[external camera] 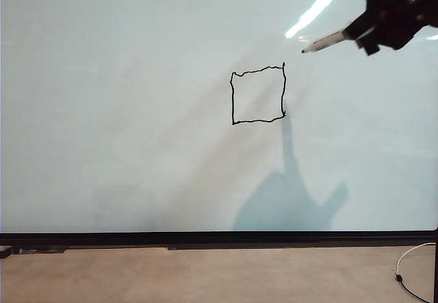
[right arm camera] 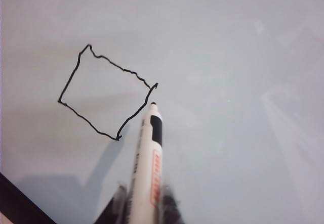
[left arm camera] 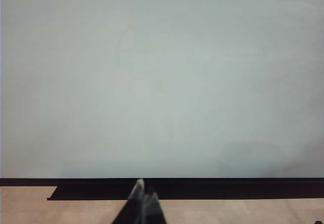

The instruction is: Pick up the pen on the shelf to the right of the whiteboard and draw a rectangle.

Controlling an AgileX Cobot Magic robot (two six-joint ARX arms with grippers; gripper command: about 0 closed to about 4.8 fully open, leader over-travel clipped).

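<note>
Right claw [external camera: 359,33] high near upper right corner of whiteboard [external camera: 123,146], clamped on pen [external camera: 325,42]; black tip points down-left, clear of board. Right wrist view: pen [right arm camera: 147,168] held between fingers [right arm camera: 117,201], tip just beside rectangle's corner. Rectangle [external camera: 258,95] closed, wobbly black outline, above board centre, slightly right. Arm shadow below it. Left claw [left arm camera: 143,204] low by board's black bottom edge, fingers together, holding nothing. Cable [external camera: 410,265] on floor at lower right.
</note>
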